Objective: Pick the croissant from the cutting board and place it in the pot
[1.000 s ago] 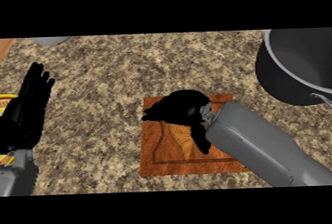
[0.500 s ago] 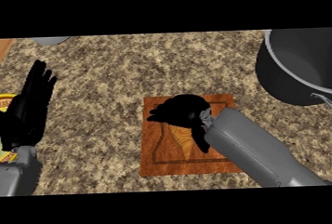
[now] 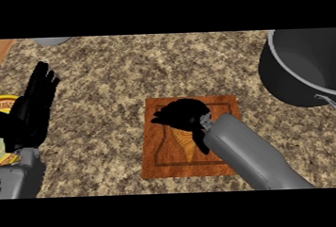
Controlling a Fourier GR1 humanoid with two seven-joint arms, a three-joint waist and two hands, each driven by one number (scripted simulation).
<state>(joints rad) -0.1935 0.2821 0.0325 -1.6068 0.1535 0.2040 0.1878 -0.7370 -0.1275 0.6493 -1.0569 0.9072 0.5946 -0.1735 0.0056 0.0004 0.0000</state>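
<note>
On the speckled granite counter (image 3: 128, 69) I had the right hand (image 3: 181, 114) curled down over the croissant (image 3: 183, 142) on the cutting board (image 3: 159, 168), ready to lift it toward the pot (image 3: 295, 82) at two o'clock. The left hand (image 3: 32, 110) rested open at nine o'clock.

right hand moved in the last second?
Barely. The right hand stays over the cutting board's upper half; the forearm swung slightly left at the bottom.
</note>
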